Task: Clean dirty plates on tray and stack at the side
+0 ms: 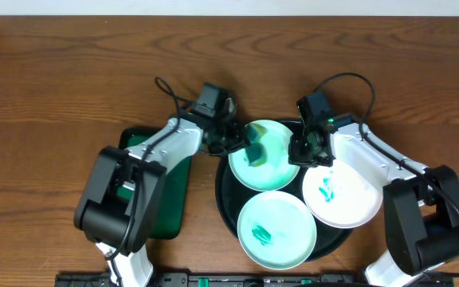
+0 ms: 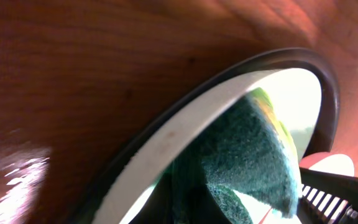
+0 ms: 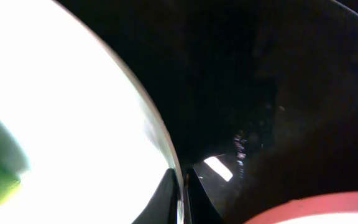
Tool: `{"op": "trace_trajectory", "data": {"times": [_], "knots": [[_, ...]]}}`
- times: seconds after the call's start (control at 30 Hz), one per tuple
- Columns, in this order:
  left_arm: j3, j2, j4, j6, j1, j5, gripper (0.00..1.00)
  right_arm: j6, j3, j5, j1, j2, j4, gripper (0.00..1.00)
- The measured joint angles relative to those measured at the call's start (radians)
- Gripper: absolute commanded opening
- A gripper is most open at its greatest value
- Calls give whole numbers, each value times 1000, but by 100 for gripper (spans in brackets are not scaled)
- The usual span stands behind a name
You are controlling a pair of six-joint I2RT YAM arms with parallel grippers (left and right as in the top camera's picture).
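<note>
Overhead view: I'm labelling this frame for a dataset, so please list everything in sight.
far plate: one, white under a pale green film, back of the black tray
near plate: one, white with a teal smear, front of the tray
right plate: one, white with a teal smear, right side of the tray
black tray: one, black, round, under all three plates
sponge: one, dark green and yellow, on the far plate
green tray: one, green with a black rim, left of the black tray
table: one, brown wood grain
left end effector: one, black, shut on the sponge
right end effector: one, black, shut on the far plate's rim
</note>
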State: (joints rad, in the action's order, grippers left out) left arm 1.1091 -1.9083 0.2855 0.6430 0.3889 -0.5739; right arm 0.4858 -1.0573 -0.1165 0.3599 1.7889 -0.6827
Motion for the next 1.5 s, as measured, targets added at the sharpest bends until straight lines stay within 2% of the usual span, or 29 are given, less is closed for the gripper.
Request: {"op": "trace_trajectory", "data": {"times": [0.37,0.73,0.93,1.2,1.5], "knots": [[41,35,244,-73,13,143,7,-1,0,-45,27,1,-3,1],[69,40,317,-232,60,245,7,-4,0,-76,13,1,-9,1],[77,38,300,-306,109,283,7,-5,0,-59,11,1,-20,1],[74,18,238,-323,173,257,7,-12,0,-51,-5,1,-28,1],[59,-2,126,-318,198,103,7,-24,1,-50,-5,1,-28,1]]}}
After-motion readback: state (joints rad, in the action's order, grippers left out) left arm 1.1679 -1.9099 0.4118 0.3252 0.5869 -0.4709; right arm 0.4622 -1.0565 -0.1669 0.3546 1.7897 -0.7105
